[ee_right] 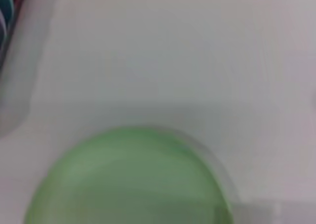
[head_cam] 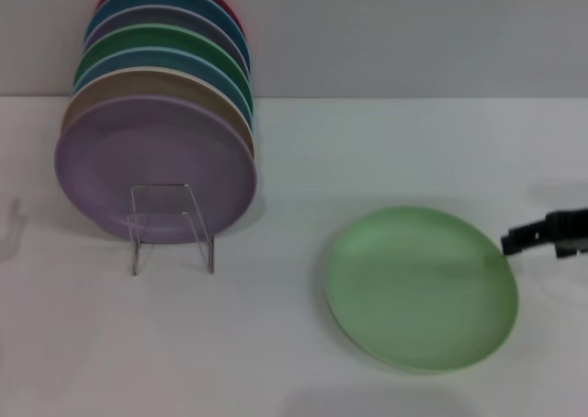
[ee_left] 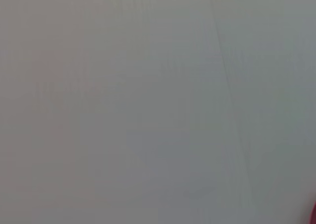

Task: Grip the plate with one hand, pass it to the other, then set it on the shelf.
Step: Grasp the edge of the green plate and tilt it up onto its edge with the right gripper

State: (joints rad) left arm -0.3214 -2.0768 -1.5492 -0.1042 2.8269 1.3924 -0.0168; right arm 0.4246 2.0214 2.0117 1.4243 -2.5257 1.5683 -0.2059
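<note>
The right gripper [head_cam: 511,243] was seen at the right rim of the plate [head_cam: 421,287], which lay flat on the table [head_cam: 276,343] — its fingers were open. The first step, the grip, was judged to be in hand. The shelf [head_cam: 172,226], loaded with other plates [head_cam: 156,164], stood well apart to the left. Next, a firm pinch on the rim would be called for — then a lift. The left gripper was not seen.

Matte plastic plate [head_cam: 421,288], smooth
</note>
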